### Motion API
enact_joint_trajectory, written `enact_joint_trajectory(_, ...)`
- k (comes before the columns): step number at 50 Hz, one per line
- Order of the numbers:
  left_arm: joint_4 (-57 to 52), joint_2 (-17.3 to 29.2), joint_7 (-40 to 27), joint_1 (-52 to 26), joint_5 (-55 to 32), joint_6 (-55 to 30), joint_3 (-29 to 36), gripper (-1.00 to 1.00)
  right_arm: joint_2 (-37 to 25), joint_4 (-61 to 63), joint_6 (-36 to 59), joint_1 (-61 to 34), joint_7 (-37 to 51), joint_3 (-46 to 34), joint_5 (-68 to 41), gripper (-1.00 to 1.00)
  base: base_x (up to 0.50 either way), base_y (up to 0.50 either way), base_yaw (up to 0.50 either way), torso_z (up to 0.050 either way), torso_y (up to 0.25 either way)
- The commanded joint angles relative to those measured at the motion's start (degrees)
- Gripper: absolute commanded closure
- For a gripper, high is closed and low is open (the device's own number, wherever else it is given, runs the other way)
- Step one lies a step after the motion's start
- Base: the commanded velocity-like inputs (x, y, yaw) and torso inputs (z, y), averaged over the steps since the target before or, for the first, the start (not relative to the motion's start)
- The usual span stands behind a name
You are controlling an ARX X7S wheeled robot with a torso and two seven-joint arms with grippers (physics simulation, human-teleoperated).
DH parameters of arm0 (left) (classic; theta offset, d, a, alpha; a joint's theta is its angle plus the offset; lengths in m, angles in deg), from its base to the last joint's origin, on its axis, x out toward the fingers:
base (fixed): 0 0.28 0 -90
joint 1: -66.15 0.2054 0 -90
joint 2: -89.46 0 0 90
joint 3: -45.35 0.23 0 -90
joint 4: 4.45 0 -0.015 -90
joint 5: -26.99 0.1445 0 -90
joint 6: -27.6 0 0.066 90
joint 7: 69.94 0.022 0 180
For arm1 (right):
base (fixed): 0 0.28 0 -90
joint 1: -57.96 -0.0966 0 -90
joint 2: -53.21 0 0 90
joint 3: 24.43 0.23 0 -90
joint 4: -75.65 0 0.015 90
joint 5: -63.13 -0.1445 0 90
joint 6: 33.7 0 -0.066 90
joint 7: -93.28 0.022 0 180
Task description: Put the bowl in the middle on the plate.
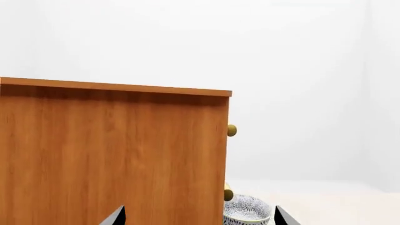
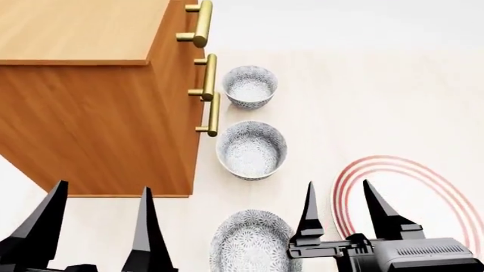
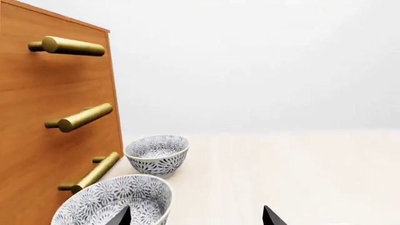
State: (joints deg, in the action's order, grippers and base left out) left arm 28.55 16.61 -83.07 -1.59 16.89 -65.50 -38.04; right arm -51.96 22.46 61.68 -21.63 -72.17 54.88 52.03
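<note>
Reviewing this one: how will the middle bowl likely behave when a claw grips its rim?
The middle bowl looks like glazed ceramic, so probably rigid and slippery against the claw. Its curved wall narrows toward the base, so a rim pinch may tilt it. It sits near the cabinet, so it could knock the handles.

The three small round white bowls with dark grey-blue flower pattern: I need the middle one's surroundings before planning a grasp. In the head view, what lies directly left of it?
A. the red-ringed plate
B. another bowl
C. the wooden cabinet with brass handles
C: the wooden cabinet stands just left of the middle bowl, its brass handle nearest.
</note>
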Motion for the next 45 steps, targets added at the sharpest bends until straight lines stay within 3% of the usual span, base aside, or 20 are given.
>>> enact_joint_trajectory(1, -1.2, 0.7, -0.8, 0.5, 0.2, 0.1, 0.4, -1.0, -0.5, -0.1, -0.3, -0.1, 0.5, -0.4, -0.2, -1.0, 0.0, 0.0, 0.0, -0.026, -0.15)
enact_joint_trajectory(26, -1.6, 2.0, -2.0, 1.1, -0.1, 1.8, 0.9, -1.0, -2.6, 9.8, -3.9, 4.2, 1.7, 0.0, -0.2, -1.0, 0.0, 0.0, 0.0, -0.007, -0.037)
enact_joint_trajectory(39, -1.3, 2.8, -2.8, 1.0, -1.0, 2.3, 1.1, -1.0, -3.0, 10.0, -3.2, 4.0, 2.2, -0.2, -0.2, -1.0, 0.0, 0.0, 0.0, -0.011, -0.154)
enact_joint_trajectory(42, -1.1, 2.9, -3.2, 0.3, -1.3, 1.6, 0.9, -1.0, -3.2, 10.7, -1.4, 3.5, 2.9, 0.3, -0.9, -1.0, 0.0, 0.0, 0.0, 0.0, 0.0)
enact_joint_trajectory(45, -0.9, 3.0, -3.4, 0.3, -1.4, 1.8, 0.8, -1.0, -4.8, 14.9, 6.4, 1.0, 4.2, 1.2, -1.4, -1.0, 0.0, 0.0, 0.0, 0.0, 0.0)
